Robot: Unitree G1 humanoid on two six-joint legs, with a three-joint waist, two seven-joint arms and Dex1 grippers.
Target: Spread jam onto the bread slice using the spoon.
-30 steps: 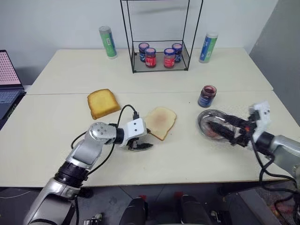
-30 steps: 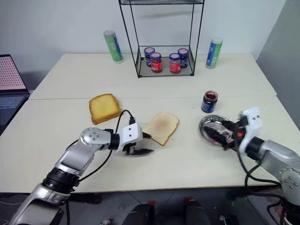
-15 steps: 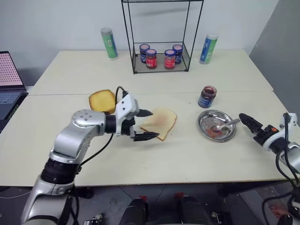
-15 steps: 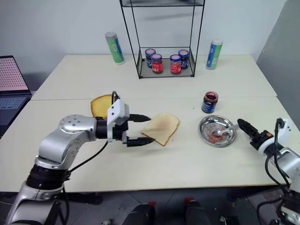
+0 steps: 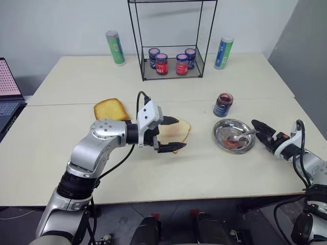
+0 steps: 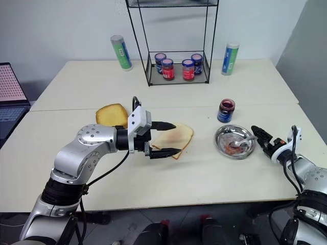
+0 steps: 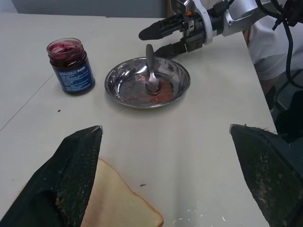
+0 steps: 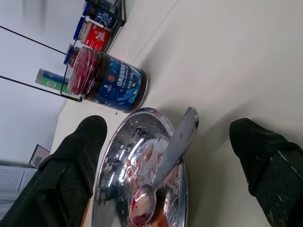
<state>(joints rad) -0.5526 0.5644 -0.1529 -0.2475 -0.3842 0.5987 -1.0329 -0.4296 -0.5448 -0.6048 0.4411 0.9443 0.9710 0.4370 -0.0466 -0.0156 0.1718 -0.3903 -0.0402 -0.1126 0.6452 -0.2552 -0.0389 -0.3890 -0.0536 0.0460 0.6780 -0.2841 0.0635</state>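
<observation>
The pale bread slice point(image 5: 182, 129) lies flat mid-table. My left gripper point(image 5: 172, 135) hovers well above its near edge, open, with nothing between the fingers. To the right stands a round steel dish point(image 5: 220, 133) with the silver spoon point(image 5: 240, 136) resting in it, handle over the right rim. Red jam point(image 7: 158, 94) is smeared on the dish floor and coats the spoon's bowl point(image 8: 142, 205). My right gripper point(image 5: 259, 131) sits low at the dish's right side, open, its fingers either side of the handle's end without touching it.
An open jam jar point(image 5: 224, 104) stands just behind the dish. A golden toasted slice point(image 5: 111, 108) lies behind my left arm. A wire rack point(image 5: 171, 56) holding several jars and two green tubes point(image 5: 114, 47) stand at the back. A laptop point(image 5: 7, 81) is at the left.
My left gripper lifted off the table beside the bread, opened wider and swung over the slice. My right gripper left the dish, drew away right, then returned near the spoon's handle.
</observation>
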